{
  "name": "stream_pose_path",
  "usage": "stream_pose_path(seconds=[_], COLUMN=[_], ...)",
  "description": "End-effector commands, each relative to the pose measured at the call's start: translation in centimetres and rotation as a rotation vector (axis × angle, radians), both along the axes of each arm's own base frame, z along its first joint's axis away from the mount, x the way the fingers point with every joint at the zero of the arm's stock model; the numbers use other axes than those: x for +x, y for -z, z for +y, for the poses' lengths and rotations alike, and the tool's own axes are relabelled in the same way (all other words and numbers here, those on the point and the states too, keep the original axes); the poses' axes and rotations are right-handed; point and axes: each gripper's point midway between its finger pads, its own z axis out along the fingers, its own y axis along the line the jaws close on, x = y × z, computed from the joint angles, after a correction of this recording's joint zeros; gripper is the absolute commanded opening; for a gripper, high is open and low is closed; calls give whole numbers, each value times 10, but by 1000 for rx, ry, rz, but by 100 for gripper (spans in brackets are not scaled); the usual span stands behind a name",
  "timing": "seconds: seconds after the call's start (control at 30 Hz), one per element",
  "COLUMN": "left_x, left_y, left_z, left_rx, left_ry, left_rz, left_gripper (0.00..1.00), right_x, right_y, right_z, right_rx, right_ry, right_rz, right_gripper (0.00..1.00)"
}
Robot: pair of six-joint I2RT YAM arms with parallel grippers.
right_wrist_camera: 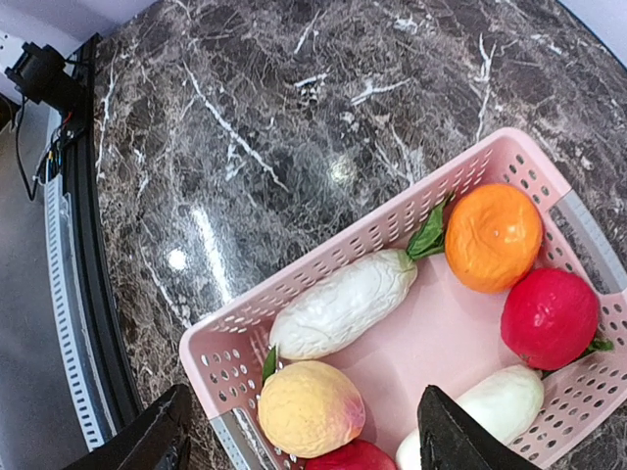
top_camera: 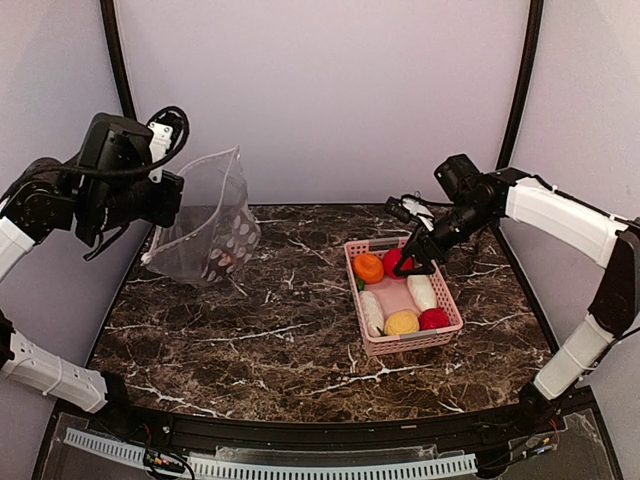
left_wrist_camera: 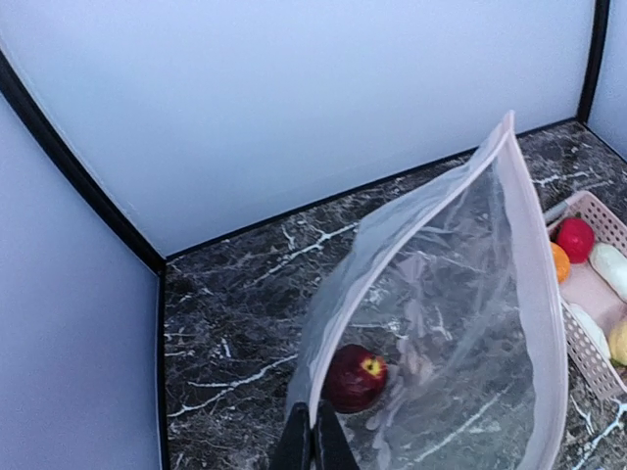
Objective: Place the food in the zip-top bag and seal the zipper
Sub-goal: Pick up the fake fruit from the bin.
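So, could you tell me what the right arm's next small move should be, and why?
Probably lower the right gripper onto the yellow fruit in the pink basket and close: its jaws are open above it, holding nothing, while the left gripper holds the zip-top bag open.

Dark white-veined marble table [top_camera: 260,330], pink basket [top_camera: 415,341] on its right half.
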Motion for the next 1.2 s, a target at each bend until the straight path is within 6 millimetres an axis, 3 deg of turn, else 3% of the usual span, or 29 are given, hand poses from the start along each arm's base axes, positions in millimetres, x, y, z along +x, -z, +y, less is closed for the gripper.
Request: stream_pose_path(seconds=[0.0,0.13,0.23,0.37,0.83,1.17], left_x=[-11,-7,-5,-3,-2,-3], left_y=[69,115,129,129,115,125], left_z=[-57,-100,-108,-113,-97,-100], left_rx=[1,-26,-46,-108,-201,-216], left_ry=[219,290,293,301,263,265], left_rz=[261,392,400,364,248,268], left_gripper=[1,1,1,1,1,1], right_x=[0,-7,-13,-19,-31,-26], right_y=[21,39,53,68,101,132], right_z=[-8,-13,-18,-22,-24,-28], right_rx=[-66,-106,-135,-151,-204,-296], right_ry=[-36,-45,-58,-68,-95,-65], right_rz=[-29,12,36,45,104,146], right_gripper=[76,77,79,81,82,84])
